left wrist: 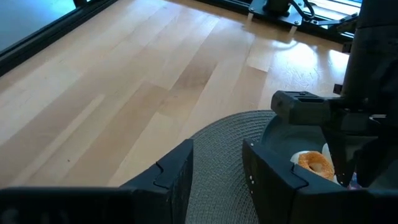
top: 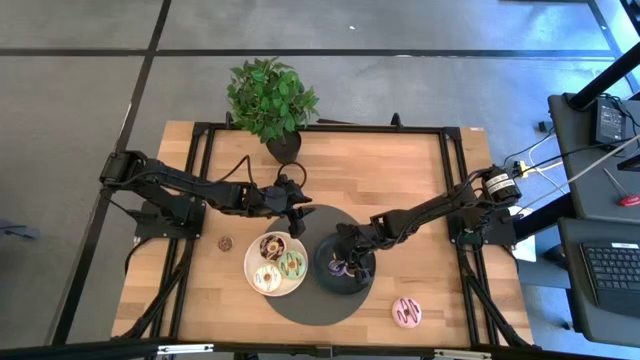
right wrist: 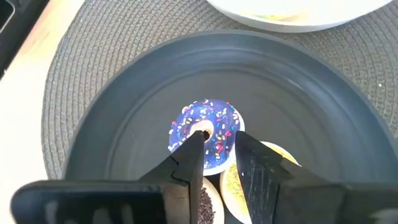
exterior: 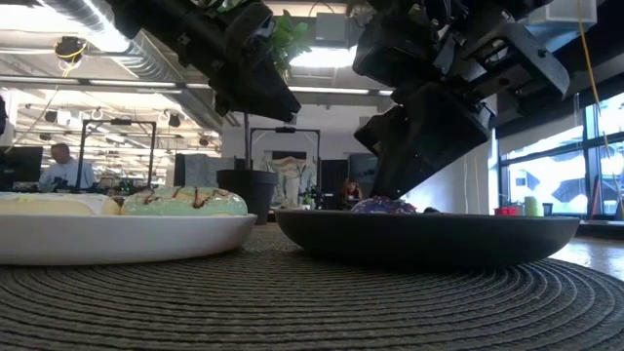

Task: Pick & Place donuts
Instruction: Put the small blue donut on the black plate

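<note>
A purple sprinkled donut (right wrist: 214,118) lies flat in the black plate (right wrist: 124,118), beside a yellow-topped donut (right wrist: 277,158) and one with dark sprinkles. My right gripper (right wrist: 221,146) slants down over it, open: one fingertip stands at the donut's hole and the other just past its outer rim. The white plate (top: 250,270) holds a chocolate donut (top: 272,246), a green one (top: 292,264) and a white one (top: 266,280). On the bare table lie a pink donut (top: 407,312) and a small brown donut (top: 226,242). My left gripper (top: 297,215) hangs open above the mat's far edge. My right gripper has its two fingers astride the far side of the purple donut's ring (right wrist: 217,155), coming slanting down from the table's right. Whether the fingertips (right wrist: 194,149) touch the icing I cannot tell. The donut rests flat on the black plate's floor.
Both plates stand on a round grey woven mat (top: 310,300). A potted plant (top: 270,100) stands at the table's far edge. Bare wood lies at the far right and the near left. People and desks show in the room beyond.
</note>
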`<action>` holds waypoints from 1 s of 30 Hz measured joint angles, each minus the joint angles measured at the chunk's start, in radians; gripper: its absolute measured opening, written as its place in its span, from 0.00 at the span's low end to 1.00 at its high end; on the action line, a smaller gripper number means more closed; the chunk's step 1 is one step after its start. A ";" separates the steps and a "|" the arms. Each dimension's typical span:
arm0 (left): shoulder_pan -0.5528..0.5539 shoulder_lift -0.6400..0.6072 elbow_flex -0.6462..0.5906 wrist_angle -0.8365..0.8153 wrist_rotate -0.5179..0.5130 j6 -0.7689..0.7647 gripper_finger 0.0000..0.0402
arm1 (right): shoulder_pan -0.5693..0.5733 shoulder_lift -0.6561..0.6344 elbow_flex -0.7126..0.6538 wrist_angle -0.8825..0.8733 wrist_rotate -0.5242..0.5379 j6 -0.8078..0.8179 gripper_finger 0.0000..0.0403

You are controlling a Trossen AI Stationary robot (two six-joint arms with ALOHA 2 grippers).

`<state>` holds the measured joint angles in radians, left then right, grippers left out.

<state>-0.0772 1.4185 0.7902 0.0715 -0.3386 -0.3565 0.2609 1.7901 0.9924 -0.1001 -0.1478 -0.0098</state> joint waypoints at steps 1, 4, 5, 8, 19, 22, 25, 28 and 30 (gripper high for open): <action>0.000 0.000 0.000 0.000 0.000 0.000 0.34 | 0.002 0.000 0.000 -0.001 0.000 -0.021 0.23; 0.000 0.000 0.000 0.000 0.000 0.000 0.34 | 0.010 0.000 0.000 0.000 0.000 -0.073 0.23; 0.000 0.000 0.000 0.000 0.000 0.000 0.34 | 0.013 0.000 0.000 0.000 0.001 -0.080 0.23; 0.000 0.000 0.000 0.000 0.000 0.000 0.33 | 0.022 0.000 0.000 0.000 0.030 -0.101 0.23; 0.000 0.000 0.000 0.000 0.000 0.000 0.34 | 0.031 0.002 0.000 0.000 0.076 -0.103 0.23; 0.000 0.000 0.000 0.000 0.000 0.000 0.33 | 0.031 0.016 0.000 0.001 0.076 -0.109 0.23; 0.000 0.000 0.000 0.000 0.000 0.000 0.33 | 0.031 0.039 0.001 0.006 0.078 -0.142 0.23; 0.000 0.000 0.000 0.000 0.000 0.000 0.33 | 0.031 0.049 0.002 0.009 0.078 -0.150 0.23; 0.000 0.000 0.000 0.000 0.000 0.000 0.33 | 0.031 0.048 0.002 0.009 0.078 -0.149 0.23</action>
<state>-0.0772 1.4189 0.7898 0.0711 -0.3382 -0.3569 0.2916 1.8380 0.9939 -0.0907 -0.0700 -0.1593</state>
